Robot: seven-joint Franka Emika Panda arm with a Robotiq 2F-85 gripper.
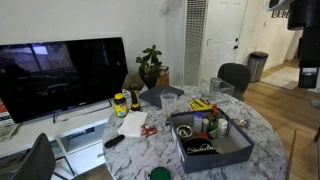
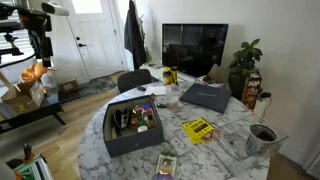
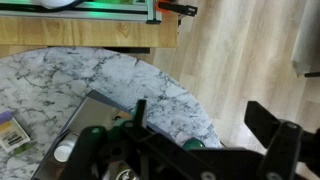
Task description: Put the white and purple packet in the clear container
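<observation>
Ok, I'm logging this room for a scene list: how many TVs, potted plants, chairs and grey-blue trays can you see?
TV: 1
Potted plant: 1
Chairs: 2
Grey-blue tray: 1
Total: 5

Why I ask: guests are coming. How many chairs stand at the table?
2. In an exterior view, one chair stands at the far side of the table, another at the near corner below the TV. More may be hidden.
</observation>
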